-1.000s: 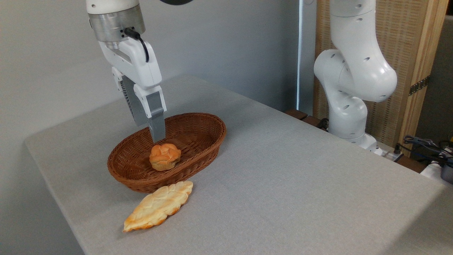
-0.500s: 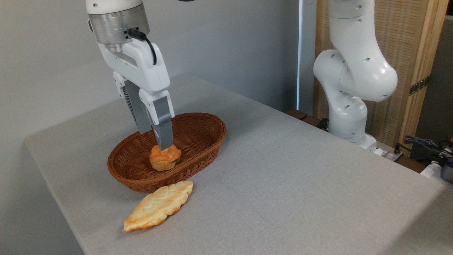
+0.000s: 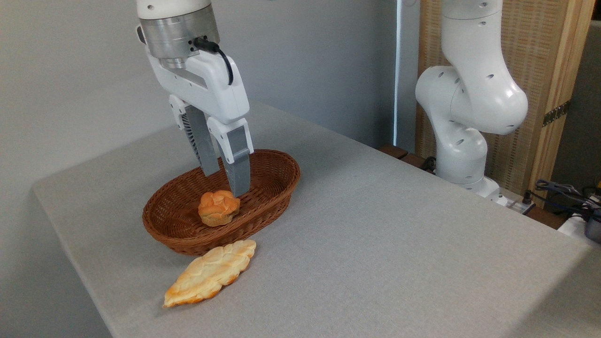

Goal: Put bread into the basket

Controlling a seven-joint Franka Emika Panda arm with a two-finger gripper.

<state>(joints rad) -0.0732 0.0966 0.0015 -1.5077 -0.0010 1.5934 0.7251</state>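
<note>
A grey cloth-covered table (image 3: 375, 225) fills the frame, with an oval brown wicker basket (image 3: 272, 188) standing toward its left end as the fixed point of the scene. Just in front of the basket, at its near-left side, a long, flat, leaf-shaped braided loaf (image 3: 210, 273) lies on the cloth, its upper tip close against the basket's outer wall; whether the two touch cannot be made out. Inside the basket, near the middle of the woven floor and toward the near wall, sits the bread (image 3: 219, 208), a small round orange-brown bun with a knobbly glossy top and a paler base, upright and resting free. Directly above the basket's middle hangs the white gripper (image 3: 225, 180), reaching down from a metal wrist collar at the top of the frame with a black cable looped at its side. Its two grey fingers (image 3: 238, 173) stand a little apart with nothing between them; the nearer fingertip hangs just above and to the right of the bun, close beside it, though contact cannot be judged from this angle. The farther finger ends higher, over the basket's back half. Well to the right of the basket, beyond the table's far edge, stands the white jointed body of the robot arm (image 3: 469, 103), in front of a pale woven screen in a wooden frame (image 3: 540, 70). Farther right of that, at the frame's edge, lies a tangle of dark cables (image 3: 563, 190).
</note>
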